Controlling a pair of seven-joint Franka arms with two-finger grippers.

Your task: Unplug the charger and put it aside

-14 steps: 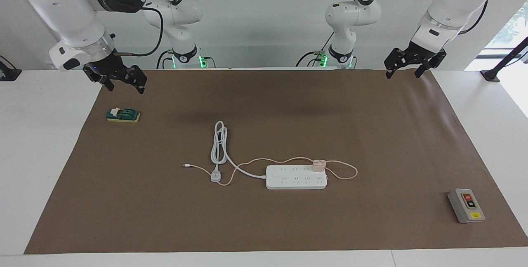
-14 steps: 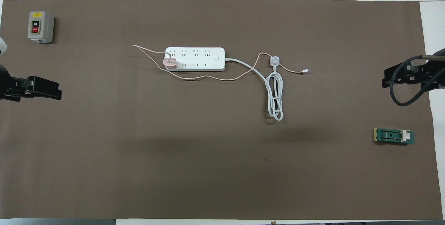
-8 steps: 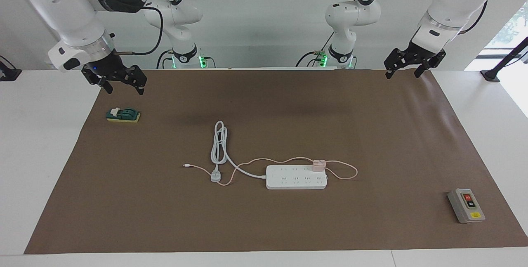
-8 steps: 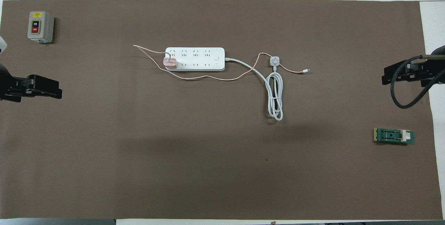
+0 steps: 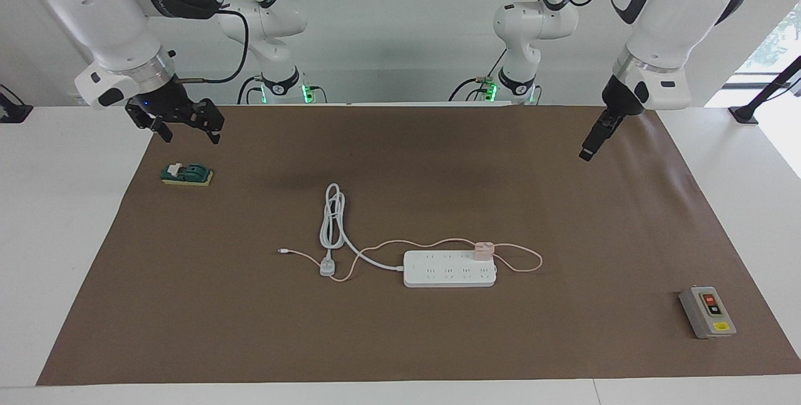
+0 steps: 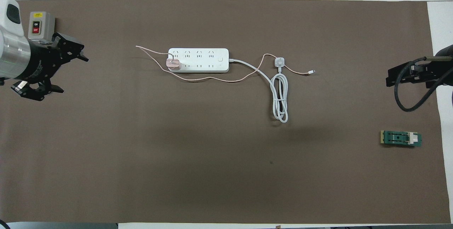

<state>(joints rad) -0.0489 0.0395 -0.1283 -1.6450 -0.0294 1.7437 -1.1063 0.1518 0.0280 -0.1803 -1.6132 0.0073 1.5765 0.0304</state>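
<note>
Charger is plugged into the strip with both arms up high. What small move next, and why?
Probably carry the left gripper over the charger, since the charger sits in the power strip at the left arm's end. The gripper hangs open over the mat. The right gripper waits near the green block.

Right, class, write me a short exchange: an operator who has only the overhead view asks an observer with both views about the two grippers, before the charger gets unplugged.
Operator: From above, the left gripper looks pressed against the grey switch box. Is it touching it?
Observer: No. In the facing view the left gripper hangs high above the mat, well apart from the switch box.
Operator: And the right gripper? I only see it side-on.
Observer: The facing view shows the right gripper open and empty, up in the air close to the green block.
</note>
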